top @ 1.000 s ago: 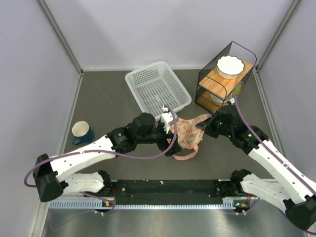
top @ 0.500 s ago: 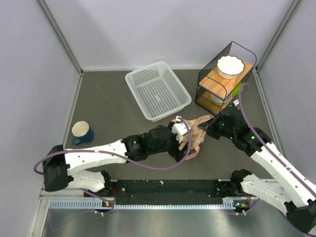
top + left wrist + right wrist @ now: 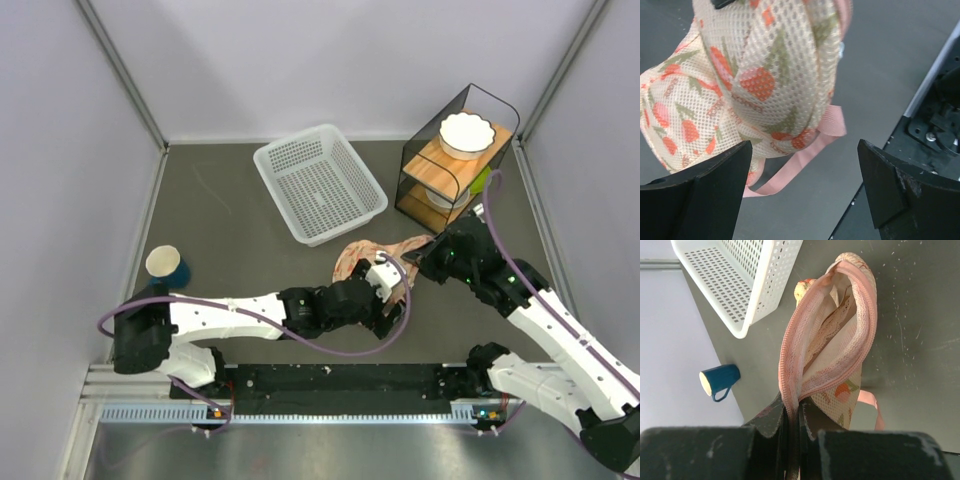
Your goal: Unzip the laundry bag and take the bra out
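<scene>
The laundry bag [image 3: 372,250], beige-pink mesh with red-orange prints and pink trim, hangs just above the mat left of the wire shelf. My right gripper [image 3: 420,262] is shut on its pink zip trim [image 3: 790,390]. In the right wrist view the bag [image 3: 840,340] gapes open along the zip and shows cream lining with lace edging. I cannot make out the bra. My left gripper [image 3: 387,290] is open and empty, below and in front of the bag [image 3: 755,75]. Its fingers [image 3: 695,200] stand wide apart under the pink strap loop [image 3: 790,165].
A white perforated basket [image 3: 320,182] stands behind the bag and shows in the right wrist view [image 3: 740,275]. A blue cup [image 3: 163,266] sits at the left. A wire shelf [image 3: 455,165] with a white bowl [image 3: 467,133] is at the back right. The black base rail [image 3: 330,385] runs along the near edge.
My left arm has moved lower and a little to the right, at the bag's near side, with jaws open. The bag's mouth has spread wider. The right gripper keeps its hold.
</scene>
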You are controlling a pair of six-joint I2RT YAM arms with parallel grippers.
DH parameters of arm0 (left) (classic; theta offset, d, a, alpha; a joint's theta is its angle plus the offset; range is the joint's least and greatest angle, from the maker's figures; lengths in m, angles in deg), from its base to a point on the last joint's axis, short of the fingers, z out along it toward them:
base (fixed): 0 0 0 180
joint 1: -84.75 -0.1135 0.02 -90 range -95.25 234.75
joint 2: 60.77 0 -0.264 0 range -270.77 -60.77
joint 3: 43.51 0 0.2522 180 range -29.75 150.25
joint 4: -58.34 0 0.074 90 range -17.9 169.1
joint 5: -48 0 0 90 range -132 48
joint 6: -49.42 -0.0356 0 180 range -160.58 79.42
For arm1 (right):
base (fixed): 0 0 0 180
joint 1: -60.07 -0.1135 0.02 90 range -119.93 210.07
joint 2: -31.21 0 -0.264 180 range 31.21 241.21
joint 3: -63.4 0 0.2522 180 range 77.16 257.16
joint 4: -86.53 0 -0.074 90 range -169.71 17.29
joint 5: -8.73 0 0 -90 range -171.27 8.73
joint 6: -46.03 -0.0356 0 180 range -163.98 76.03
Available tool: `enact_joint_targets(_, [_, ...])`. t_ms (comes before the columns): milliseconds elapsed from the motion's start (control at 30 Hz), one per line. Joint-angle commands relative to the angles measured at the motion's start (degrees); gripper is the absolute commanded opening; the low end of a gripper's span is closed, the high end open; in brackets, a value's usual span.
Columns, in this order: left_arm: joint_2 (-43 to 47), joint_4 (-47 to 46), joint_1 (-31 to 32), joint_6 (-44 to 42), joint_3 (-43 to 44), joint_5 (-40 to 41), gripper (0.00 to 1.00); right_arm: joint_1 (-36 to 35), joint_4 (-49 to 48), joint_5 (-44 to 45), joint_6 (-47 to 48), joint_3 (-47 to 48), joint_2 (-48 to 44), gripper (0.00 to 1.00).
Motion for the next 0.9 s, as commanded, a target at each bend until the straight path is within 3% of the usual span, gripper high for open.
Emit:
enact_joint_targets(0, [-1.34,-4.19,0.25,-1.17,2.2,6.87,0.91,0.28,-0.51,0.98,-0.5,0.03,-1.08,0.0])
enact_joint_targets(67, [-2.04,-4.81,0.34,-1.34,2.11,8.97,0.89,0.19,-0.24,0.37,-0.59,-0.06,-0.99,0.0])
enact_joint_targets(200, [-3.01,-4.99,0.34,-0.9,2.29,14.34,0.68,0.19,-0.07,0.28,-0.94,-0.23,-0.81,0.0])
enact_joint_targets(233, [-2.93,-4.37,0.25,-0.21,2.9,14.6,0.59,0.28,-0.24,0.37,-0.94,-0.41,-0.9,0.0])
enact_joint_targets(433, [-1.43,-5.42,0.25,0.59,1.85,15.48,0.33,0.19,-0.07,-0.16,-1.46,-0.85,-0.81,0.0])
enact_joint_targets(533, [-1.35,-4.38,0.25,0.5,2.02,16.19,0.15,0.28,0.02,-0.16,-1.55,-0.76,-1.07,0.0])
enact_joint_targets(567, [-1.34,-3.85,0.25,0.5,2.11,16.19,0.0,0.19,-0.07,-0.07,-1.47,-0.76,-0.99,0.0])
enact_joint_targets(700, [1.28,1.07,0.08,-1.16,3.17,14.0,0.0,0.19,-0.07,0.19,-1.55,-1.2,-0.99,0.0])
enact_joint_targets(733, [2.08,3.08,-0.18,-2.12,3.6,9.82,0.0,0.28,0.02,0.1,-1.2,-1.29,-0.99,0.0])
enact_joint_targets(833, [6.12,8.98,-2.73,-5.03,4.66,-0.21,0.0,0.19,-0.07,-0.42,2.48,-0.68,-0.99,0.27])
enact_joint_targets(867, [7.0,11.34,-4.48,-5.03,5.01,-4.86,0.0,0.19,-0.15,-0.6,6.06,-0.41,-0.99,0.42])
